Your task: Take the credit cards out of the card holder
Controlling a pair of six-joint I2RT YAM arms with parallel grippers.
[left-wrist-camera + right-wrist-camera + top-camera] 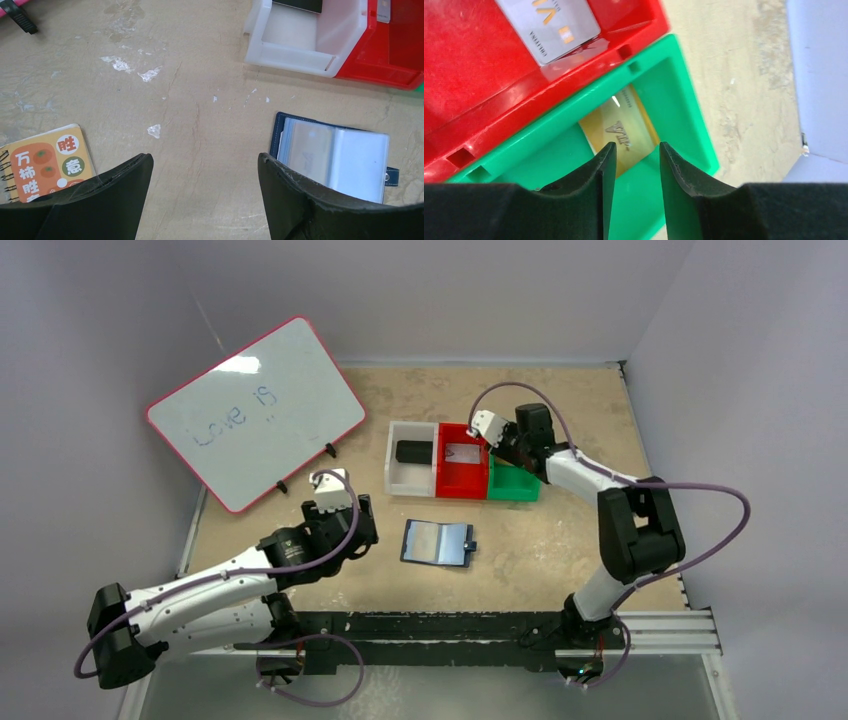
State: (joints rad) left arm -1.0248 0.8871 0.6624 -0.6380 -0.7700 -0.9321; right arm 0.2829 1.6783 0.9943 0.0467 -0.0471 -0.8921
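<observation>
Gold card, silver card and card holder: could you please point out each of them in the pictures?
gold card (624, 125), right wrist view, centre of its visible face.
silver card (551, 25), right wrist view, centre of its visible face.
card holder (437, 542), top external view, middle of its open inside.

Left arm (200, 595): low along the near-left edge of the tan flat surface (560, 550), forearm angled in toward the middle. Left tool (355, 530): jaws wide apart, nothing between them.

Right arm (640, 525): elbow raised near the right edge, forearm angled back-left. Right tool (636, 150): pointing down, jaws narrowly parted, gripping nothing.
</observation>
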